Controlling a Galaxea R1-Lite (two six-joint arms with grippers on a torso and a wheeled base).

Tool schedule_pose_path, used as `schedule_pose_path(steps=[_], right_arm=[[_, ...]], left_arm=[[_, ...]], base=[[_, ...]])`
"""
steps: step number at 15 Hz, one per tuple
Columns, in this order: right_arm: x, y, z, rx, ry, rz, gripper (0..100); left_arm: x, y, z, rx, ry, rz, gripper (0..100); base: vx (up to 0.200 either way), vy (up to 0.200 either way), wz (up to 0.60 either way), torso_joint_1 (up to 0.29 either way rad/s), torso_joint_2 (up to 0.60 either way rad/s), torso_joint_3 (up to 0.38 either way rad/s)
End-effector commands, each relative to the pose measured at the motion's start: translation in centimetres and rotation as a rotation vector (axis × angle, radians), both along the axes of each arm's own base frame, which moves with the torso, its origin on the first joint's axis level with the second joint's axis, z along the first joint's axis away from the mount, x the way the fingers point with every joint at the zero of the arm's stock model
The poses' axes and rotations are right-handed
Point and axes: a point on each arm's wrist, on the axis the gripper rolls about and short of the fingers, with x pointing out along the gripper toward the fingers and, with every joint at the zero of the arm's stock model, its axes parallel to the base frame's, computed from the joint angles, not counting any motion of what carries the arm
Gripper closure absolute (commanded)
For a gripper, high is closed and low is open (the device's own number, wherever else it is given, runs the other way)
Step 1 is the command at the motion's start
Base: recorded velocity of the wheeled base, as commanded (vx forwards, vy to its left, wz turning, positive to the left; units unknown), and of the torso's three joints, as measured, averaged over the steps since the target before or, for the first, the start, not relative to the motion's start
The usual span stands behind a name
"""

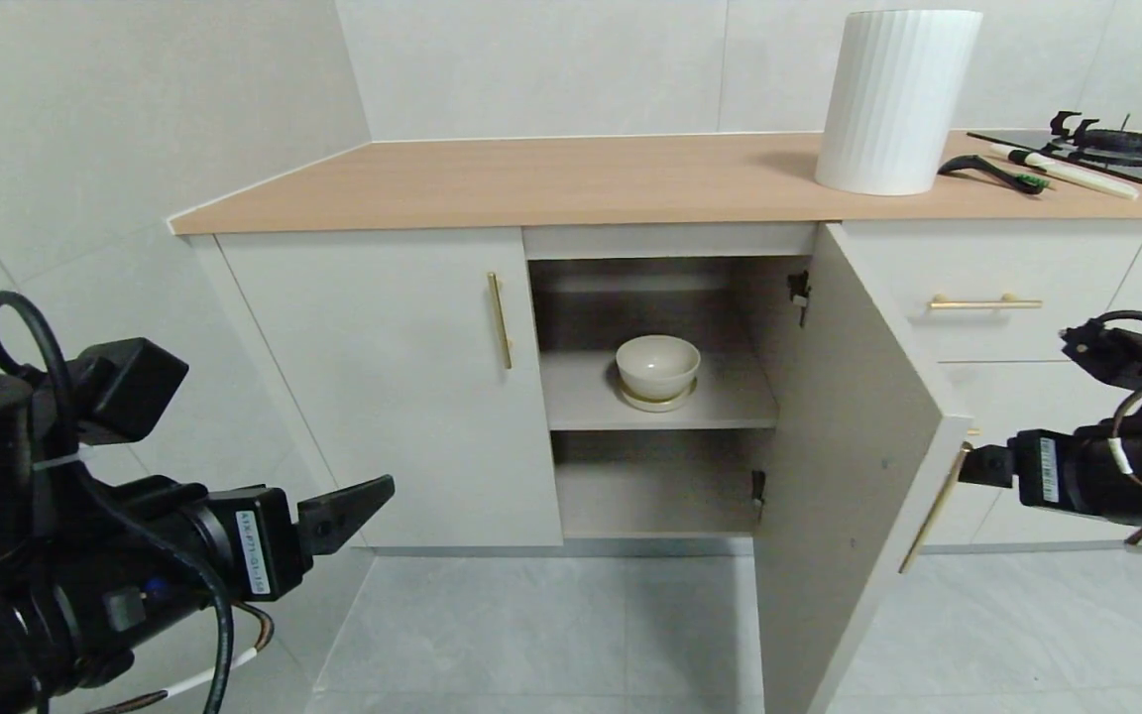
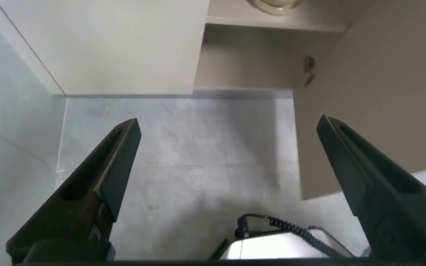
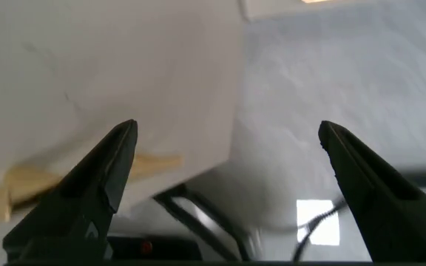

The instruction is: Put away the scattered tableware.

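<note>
Bowl (image 1: 657, 365): cream, upright, on a small plate (image 1: 657, 401), on the upper shelf (image 1: 730, 402) of the open cupboard (image 1: 571, 297), well apart from both claws. Nearest: left claw (image 2: 229, 124), low over the tiled floor (image 1: 551, 635) before the shut left door (image 1: 383, 387), fingers spread wide, nothing between them. Right claw (image 3: 228, 127), likewise spread and gripping nothing, just beside the gold handle (image 1: 933, 511) on the outer face of the swung-open door (image 1: 858, 446); touching or not, cannot tell. Behind, lower shelf (image 1: 650, 496) under the bowl's shelf. Above, wooden counter (image 1: 531, 178) with a tall white ribbed vase (image 1: 893, 99). Beside the vase, a black-handled brush (image 1: 992, 171) and a white-handled tool (image 1: 1067, 174). Farthest right, black stove burner (image 1: 1121, 139).
</note>
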Motion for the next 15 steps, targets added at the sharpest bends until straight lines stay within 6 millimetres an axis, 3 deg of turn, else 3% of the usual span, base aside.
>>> schedule_pose_path(steps=[1,6,9,15], right_arm=[[2.0,3.4,-1.9,-0.007,0.024,0.115,0],[4.8,8.5,-4.5,0.01,-0.014,0.241,0],[5.3,9.5,-5.9,0.042,-0.019,0.237,0],[5.5,9.5,-6.0,0.044,-0.026,0.234,0]], left_arm=[[-0.1,0.0,0.3,-0.006,-0.011,0.0,0],[-0.4,0.1,0.3,-0.017,-0.006,-0.026,0],[-0.2,0.1,0.0,-0.007,0.008,-0.025,0],[-0.1,0.0,-0.4,0.005,0.023,-0.028,0]], base=[[0.0,0.0,0.0,0.0,0.0,0.0],[0.0,0.0,0.0,0.0,0.0,0.0],[0.0,0.0,0.0,0.0,0.0,0.0],[0.0,0.0,0.0,0.0,0.0,0.0]])
